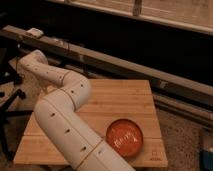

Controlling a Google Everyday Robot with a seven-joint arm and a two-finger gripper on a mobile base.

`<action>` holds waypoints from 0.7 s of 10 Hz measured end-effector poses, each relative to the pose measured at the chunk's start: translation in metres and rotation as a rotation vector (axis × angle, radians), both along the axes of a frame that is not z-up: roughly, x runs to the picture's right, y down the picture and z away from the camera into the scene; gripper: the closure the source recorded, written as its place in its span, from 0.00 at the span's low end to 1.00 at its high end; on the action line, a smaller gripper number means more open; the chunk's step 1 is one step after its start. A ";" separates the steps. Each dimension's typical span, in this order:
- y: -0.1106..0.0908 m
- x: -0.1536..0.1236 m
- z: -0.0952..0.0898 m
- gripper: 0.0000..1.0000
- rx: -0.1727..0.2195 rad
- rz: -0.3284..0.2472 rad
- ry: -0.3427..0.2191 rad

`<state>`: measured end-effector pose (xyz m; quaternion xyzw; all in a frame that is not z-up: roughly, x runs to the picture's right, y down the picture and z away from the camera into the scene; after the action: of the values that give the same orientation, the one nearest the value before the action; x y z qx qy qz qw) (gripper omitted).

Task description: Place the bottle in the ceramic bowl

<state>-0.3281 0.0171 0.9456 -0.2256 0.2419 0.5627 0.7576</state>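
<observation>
One arm (65,95) — tool hidden past table's (125,100) left edge

Dim, warm overhead light glares off the bowl (124,138) and arm (60,115); the gripper is lost in shadow at the left.

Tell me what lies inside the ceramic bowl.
Inside the ceramic bowl lies nothing, apparently; only pale glare streaks the floor. The arm seems to overlap the lower-left rim. The claw is not visible: the arm's far end bends beyond the table's left side.
</observation>
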 end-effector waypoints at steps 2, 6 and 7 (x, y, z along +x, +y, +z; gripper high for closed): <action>-0.003 0.018 -0.002 0.35 0.007 0.027 0.021; -0.006 0.030 -0.003 0.35 0.001 0.109 0.031; -0.003 0.027 0.001 0.35 -0.024 0.156 0.021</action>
<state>-0.3014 0.0144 0.9462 -0.2468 0.2380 0.6192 0.7064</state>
